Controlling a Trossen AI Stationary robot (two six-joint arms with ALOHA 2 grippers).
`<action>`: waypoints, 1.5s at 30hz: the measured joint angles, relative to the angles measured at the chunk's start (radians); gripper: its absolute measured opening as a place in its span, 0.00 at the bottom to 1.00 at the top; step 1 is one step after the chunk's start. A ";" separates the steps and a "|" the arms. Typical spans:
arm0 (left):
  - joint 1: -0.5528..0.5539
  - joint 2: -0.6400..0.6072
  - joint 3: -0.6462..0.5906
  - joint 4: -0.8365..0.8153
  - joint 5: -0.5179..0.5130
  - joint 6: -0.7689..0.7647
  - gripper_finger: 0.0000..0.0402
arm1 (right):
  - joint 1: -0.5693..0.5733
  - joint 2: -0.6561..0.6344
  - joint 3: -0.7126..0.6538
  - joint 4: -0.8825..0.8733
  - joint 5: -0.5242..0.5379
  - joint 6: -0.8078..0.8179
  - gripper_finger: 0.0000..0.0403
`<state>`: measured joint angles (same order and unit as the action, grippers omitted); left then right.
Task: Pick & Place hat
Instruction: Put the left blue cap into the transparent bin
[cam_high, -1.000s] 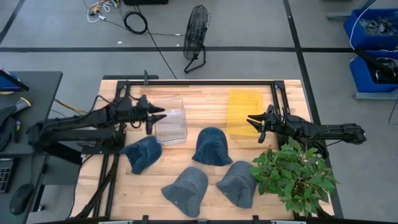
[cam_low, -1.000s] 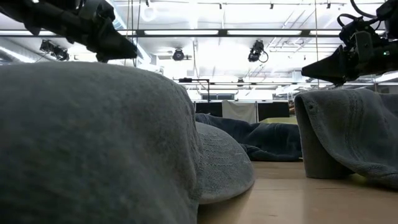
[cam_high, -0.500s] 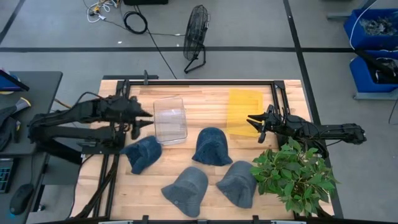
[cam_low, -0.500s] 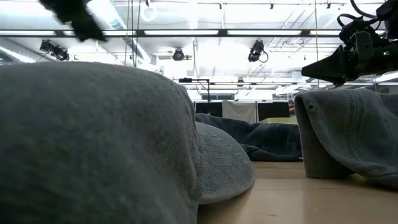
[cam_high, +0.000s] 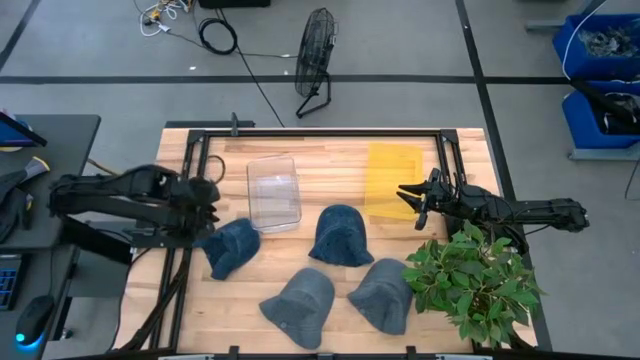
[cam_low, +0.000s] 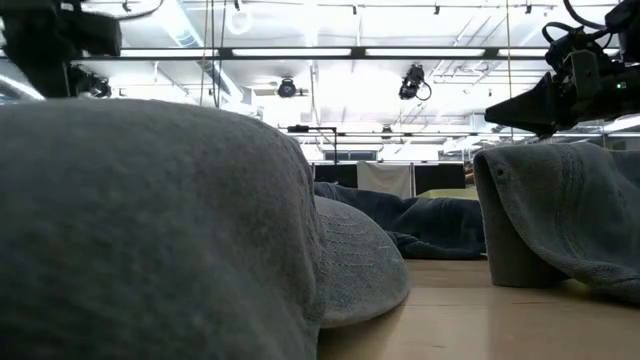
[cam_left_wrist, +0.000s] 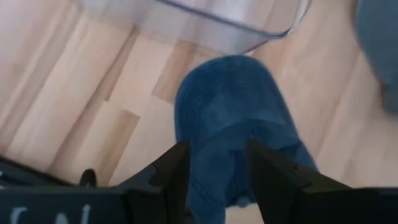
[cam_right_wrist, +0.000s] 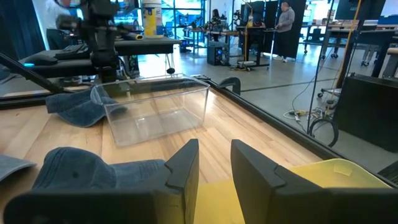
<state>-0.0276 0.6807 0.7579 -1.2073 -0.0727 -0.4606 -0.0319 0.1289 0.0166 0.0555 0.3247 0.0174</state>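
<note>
Four denim-blue hats (cam_high: 230, 246), clear plastic bin (cam_high: 274, 192), yellow tray (cam_high: 393, 180), green plant (cam_high: 475, 279), pale wood table (cam_high: 330, 160)

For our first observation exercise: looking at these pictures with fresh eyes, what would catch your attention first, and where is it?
Four blue hats lie spread over the near half of the wooden table, with a clear bin and a yellow sheet behind them. A leafy plant fills the near right corner. The left gripper hangs with open fingers over the leftmost hat; the right gripper waits at the yellow sheet.
</note>
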 joint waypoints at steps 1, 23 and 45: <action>-0.009 0.000 -0.031 0.029 -0.002 0.000 0.40 | 0.000 0.000 0.000 0.000 0.000 0.000 0.25; -0.177 0.228 -0.182 0.197 0.031 -0.029 0.39 | 0.000 0.000 0.000 0.000 -0.002 0.000 0.25; -0.179 0.443 -0.167 0.271 0.012 -0.164 0.04 | 0.000 0.000 0.000 0.000 -0.002 0.000 0.25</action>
<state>-0.2070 1.1240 0.5908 -0.9359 -0.0607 -0.6247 -0.0319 0.1287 0.0166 0.0551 0.3229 0.0177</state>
